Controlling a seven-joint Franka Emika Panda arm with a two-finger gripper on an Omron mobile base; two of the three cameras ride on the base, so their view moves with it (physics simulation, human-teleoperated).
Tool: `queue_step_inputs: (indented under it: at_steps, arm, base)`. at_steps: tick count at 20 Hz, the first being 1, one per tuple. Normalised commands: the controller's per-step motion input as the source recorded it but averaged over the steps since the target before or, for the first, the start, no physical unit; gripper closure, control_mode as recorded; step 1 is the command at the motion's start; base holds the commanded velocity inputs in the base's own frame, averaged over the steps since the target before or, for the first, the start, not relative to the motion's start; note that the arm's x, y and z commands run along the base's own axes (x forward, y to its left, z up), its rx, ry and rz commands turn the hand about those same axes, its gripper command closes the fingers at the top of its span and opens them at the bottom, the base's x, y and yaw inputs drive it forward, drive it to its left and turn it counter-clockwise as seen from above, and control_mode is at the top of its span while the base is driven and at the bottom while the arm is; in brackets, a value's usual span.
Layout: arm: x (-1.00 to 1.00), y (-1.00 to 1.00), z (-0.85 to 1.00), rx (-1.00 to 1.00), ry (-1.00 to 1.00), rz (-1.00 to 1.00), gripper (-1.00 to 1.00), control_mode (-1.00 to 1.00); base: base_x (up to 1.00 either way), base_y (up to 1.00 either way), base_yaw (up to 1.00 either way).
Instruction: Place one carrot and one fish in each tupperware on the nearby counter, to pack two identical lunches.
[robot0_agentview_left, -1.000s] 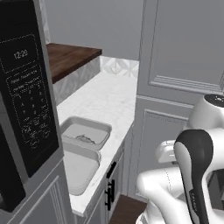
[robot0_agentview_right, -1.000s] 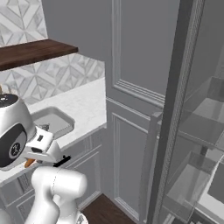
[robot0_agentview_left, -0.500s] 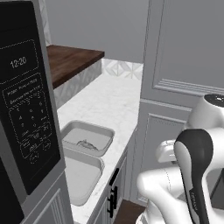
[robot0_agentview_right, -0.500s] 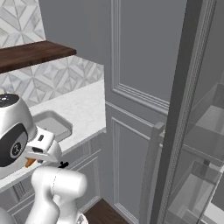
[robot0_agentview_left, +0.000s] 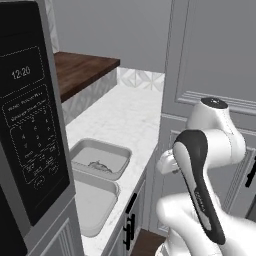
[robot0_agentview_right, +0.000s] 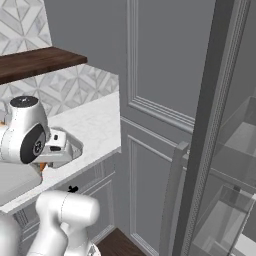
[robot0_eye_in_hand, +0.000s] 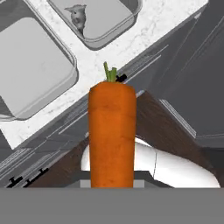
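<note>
The jaws are closed on an orange carrot (robot0_eye_in_hand: 112, 133), which stands lengthwise up the middle of the hand view with its green stub at the top. The gripper (robot0_eye_in_hand: 112, 181) hangs beyond the front edge of the white marble worktop (robot0_agentview_left: 127, 117), over grey cabinet fronts and a strip of dark wooden floor.

Two grey tupperware trays lie side by side on the worktop, close to its front edge. The far tray (robot0_agentview_left: 101, 158) holds one small grey fish (robot0_agentview_left: 100, 165) near its forward wall; this tray also appears at the top of the hand view (robot0_eye_in_hand: 114, 27), with the fish (robot0_eye_in_hand: 78, 16) inside it. The near tray (robot0_agentview_left: 92, 202) lies just beside it, next to the black microwave (robot0_agentview_left: 27, 145), and appears in the hand view at upper left (robot0_eye_in_hand: 33, 65).

A dark brown wooden top (robot0_agentview_left: 80, 72) lies behind the marble surface. In the right base view the carrot's orange end (robot0_agentview_right: 43, 166) peeks out below the white wrist, near the worktop edge.
</note>
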Motion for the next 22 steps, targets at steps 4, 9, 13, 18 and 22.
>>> queue_step_inputs:
  at_steps: [4,9,13,18,22]
  arm:
    - [1.00,0.53,-0.31,0.00,0.03,0.41,1.00,-1.00]
    - [1.00,0.20,-0.24,0.00,0.07,0.20,1.00,-1.00]
    - [1.00,0.24,-0.20,-0.01,0.12,0.10,1.00,-1.00]
    - [1.00,0.57,-0.31,-0.08,0.18,0.13,1.00,-1.00]
    - [1.00,0.70,-0.48,-0.12,0.12,0.05,1.00,-1.00]
  base:
    - [0.00,0.00,0.00]
    - [0.00,0.00,0.00]
    - [0.00,0.00,0.00]
    - [0.00,0.00,0.00]
    - [0.00,0.00,0.00]
